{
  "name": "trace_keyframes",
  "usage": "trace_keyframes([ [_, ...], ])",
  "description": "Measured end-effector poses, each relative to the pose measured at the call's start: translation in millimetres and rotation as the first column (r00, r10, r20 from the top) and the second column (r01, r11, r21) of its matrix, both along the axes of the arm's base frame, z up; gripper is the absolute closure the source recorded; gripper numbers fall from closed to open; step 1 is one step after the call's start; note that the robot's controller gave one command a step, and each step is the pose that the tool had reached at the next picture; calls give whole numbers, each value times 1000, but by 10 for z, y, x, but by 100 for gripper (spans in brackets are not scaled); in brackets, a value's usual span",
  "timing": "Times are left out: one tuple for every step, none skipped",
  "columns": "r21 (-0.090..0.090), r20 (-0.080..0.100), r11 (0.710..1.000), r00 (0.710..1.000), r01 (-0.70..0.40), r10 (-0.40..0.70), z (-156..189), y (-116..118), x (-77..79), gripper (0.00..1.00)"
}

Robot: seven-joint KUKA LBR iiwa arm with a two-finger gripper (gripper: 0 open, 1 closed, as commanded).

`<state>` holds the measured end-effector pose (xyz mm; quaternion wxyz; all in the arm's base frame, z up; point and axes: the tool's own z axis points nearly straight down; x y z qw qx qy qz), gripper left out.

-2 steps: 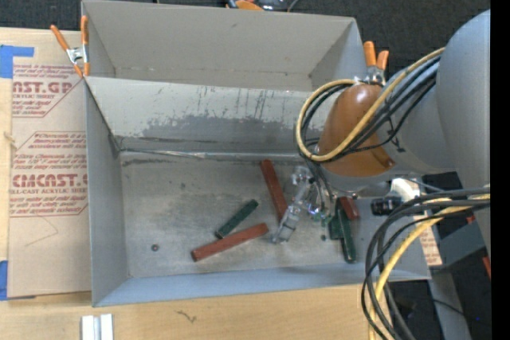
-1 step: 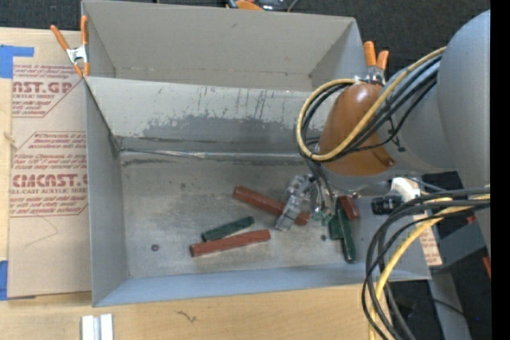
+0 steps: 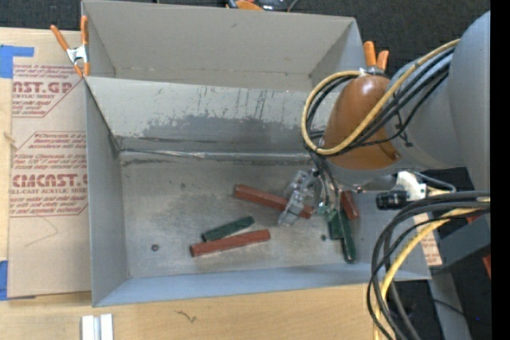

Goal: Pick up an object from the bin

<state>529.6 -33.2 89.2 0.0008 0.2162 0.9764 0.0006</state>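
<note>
One slim flat red bar [image 3: 256, 195] lies at the metal gripper [image 3: 299, 203], whose opening is unclear.

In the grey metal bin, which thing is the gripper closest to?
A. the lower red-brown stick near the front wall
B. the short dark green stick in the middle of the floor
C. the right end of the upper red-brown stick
C: the gripper sits at the right end of the upper red-brown flat stick, while the short dark green stick and the lower red-brown stick lie apart from it, nearer the front wall.
</note>
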Motion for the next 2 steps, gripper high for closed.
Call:
trace_keyframes([
  [0,0,1000,1000,-1,1,226,7,5,100],
  [0,2,1000,1000,-2,2,555,15,12,100],
])
